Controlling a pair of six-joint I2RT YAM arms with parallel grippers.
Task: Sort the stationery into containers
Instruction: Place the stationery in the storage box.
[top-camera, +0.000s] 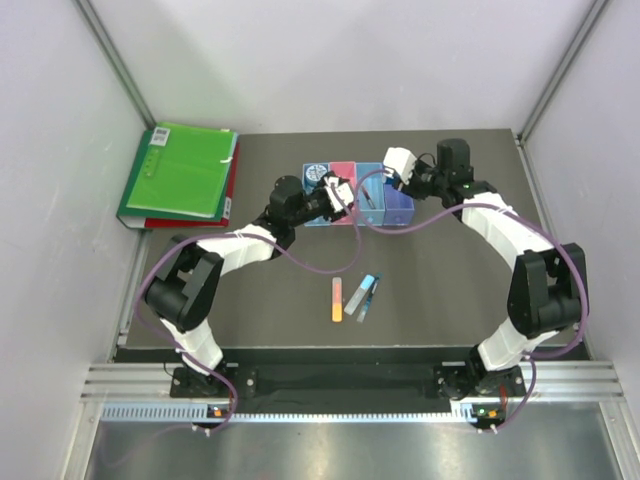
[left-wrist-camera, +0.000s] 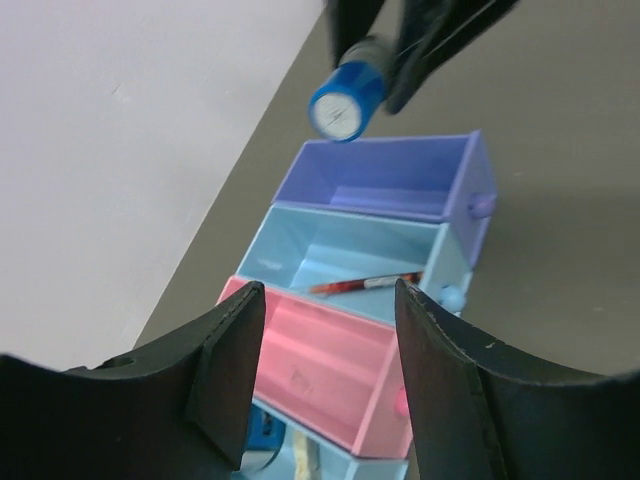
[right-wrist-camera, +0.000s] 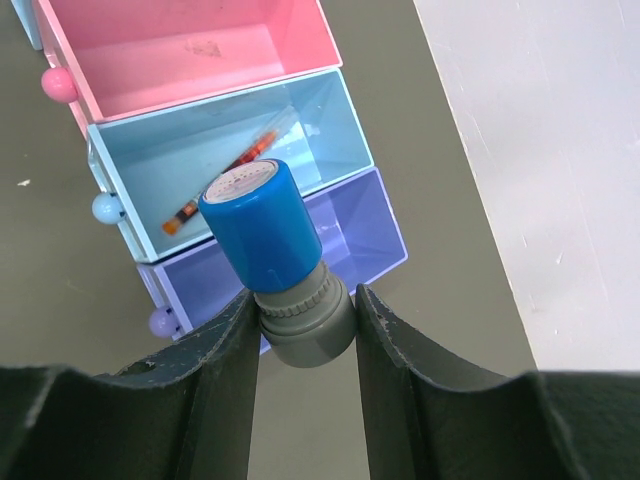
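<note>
One smooth blue-capped cylinder (right-wrist-camera: 262, 230) with a ribbed grey base, pinched in my right gripper (right-wrist-camera: 305, 308) above the translucent purple bin (right-wrist-camera: 365, 240); my left gripper (left-wrist-camera: 327, 298) hangs spread, empty, over the pink bin (left-wrist-camera: 320, 370).

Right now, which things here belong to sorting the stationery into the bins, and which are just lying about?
Job in hand: bins, blue-capped piece in right tool, red pen, tape roll, orange-pink stick, grey stick, blue pen.
Lying about: green folder.
</note>
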